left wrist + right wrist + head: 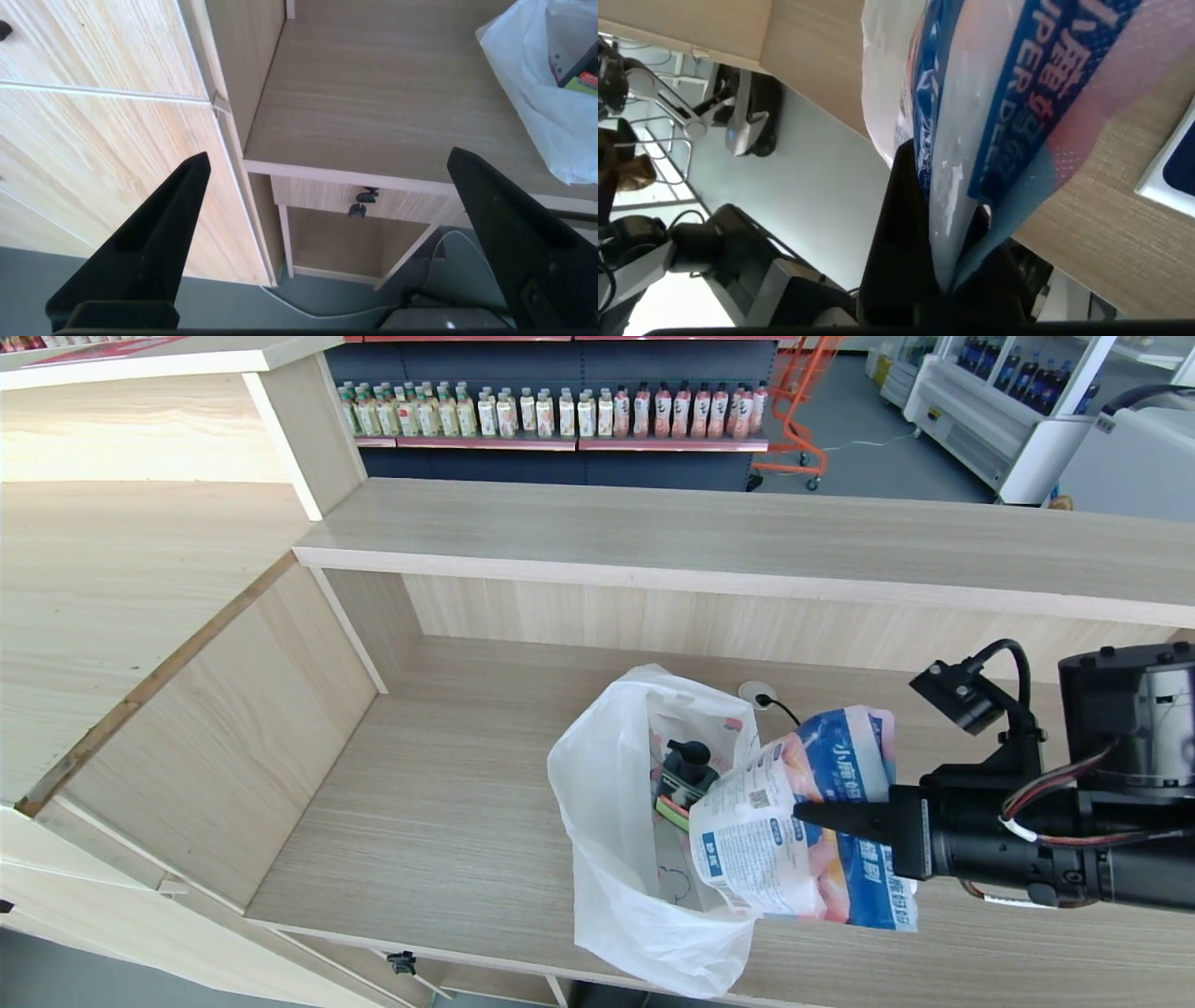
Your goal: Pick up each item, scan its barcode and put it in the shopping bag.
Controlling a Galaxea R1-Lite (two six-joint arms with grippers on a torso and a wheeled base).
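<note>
The right pincer (814, 814) is clamped on a blue, pink and white packet (756, 835), holding it tilted over the open mouth of the white bag (607, 821). The bag stands at the bench's (448, 821) front edge, right of the middle, with a dark item (686, 775) already inside. The left pincer (329, 166) hangs with its jaws wide apart and nothing between them, just off the bench's front edge.
</note>
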